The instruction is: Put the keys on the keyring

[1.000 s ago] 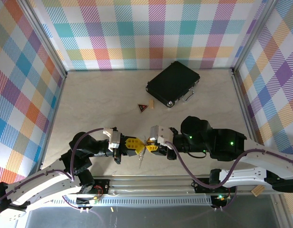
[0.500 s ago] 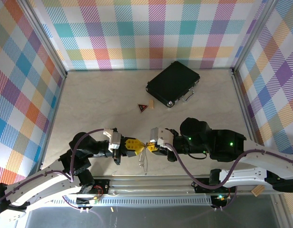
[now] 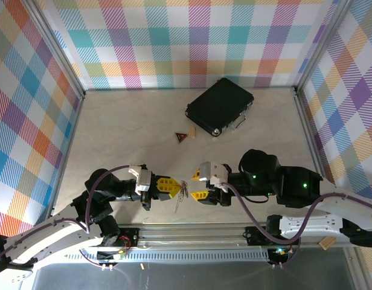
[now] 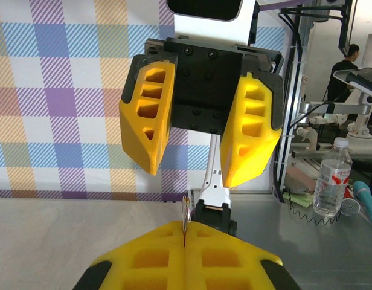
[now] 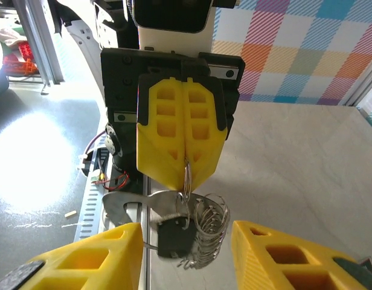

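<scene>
My left gripper [image 3: 177,188] is shut, its yellow fingers [image 5: 181,139] pinching the thin silver ring of the keyring [image 5: 187,176]. Below that ring hang a flat silvery loop piece [image 5: 128,204], the keys' black head [image 5: 174,238] and a stack of wire rings [image 5: 211,234]. In the left wrist view the ring's edge [image 4: 186,208] sticks up from my closed fingers [image 4: 185,260]. My right gripper [image 3: 198,185] stands open just right of the bunch, one fingertip on either side and clear of it. From the left wrist its jaws [image 4: 192,175] face me, spread wide.
A black case [image 3: 220,107] lies at the back right of the table. A red-and-black triangular tag [image 3: 181,136] and a small wooden block [image 3: 192,133] sit in front of it. The metal rail [image 3: 192,232] runs along the near edge under the bunch.
My right gripper has opened and drawn back a little to the right, letting go of the bunch. The left gripper stays shut on the ring, shifted slightly left.
</scene>
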`<control>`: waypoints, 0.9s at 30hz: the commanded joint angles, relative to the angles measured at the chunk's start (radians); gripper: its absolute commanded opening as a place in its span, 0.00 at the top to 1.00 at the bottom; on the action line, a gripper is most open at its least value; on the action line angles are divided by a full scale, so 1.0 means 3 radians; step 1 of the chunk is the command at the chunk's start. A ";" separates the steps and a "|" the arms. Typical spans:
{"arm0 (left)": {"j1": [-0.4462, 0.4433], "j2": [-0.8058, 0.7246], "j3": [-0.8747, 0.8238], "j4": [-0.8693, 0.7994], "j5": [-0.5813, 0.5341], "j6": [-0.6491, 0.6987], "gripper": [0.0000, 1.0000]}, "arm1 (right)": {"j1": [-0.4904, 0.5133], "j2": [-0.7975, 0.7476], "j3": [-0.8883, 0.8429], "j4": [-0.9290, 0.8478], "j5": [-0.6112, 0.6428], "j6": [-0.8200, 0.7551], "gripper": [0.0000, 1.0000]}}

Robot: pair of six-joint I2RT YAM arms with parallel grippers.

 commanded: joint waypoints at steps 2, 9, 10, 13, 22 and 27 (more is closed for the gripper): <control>-0.0030 -0.0017 0.0127 0.0105 0.0001 0.0039 1.00 | 0.0010 0.0107 -0.0055 0.0249 -0.0163 0.0039 0.58; -0.0032 -0.0005 0.0122 0.0120 0.0022 0.0029 1.00 | 0.0014 0.0178 -0.0042 0.0293 -0.0168 0.0033 0.65; -0.0032 -0.0011 0.0119 0.0125 0.0020 0.0026 1.00 | 0.0013 0.0186 -0.0040 0.0296 -0.0160 0.0033 0.67; -0.0032 -0.0012 0.0122 0.0121 0.0022 0.0023 1.00 | 0.0014 0.0202 -0.0040 0.0283 -0.0123 0.0023 0.74; -0.0032 0.0013 0.0153 0.0038 0.0076 0.0048 1.00 | 0.0012 0.0246 0.0041 0.0191 -0.0016 -0.0007 0.99; -0.0032 -0.0015 0.0268 -0.0384 -0.0130 0.0233 0.85 | 0.0014 0.0283 0.0179 -0.0098 0.0138 -0.0077 1.00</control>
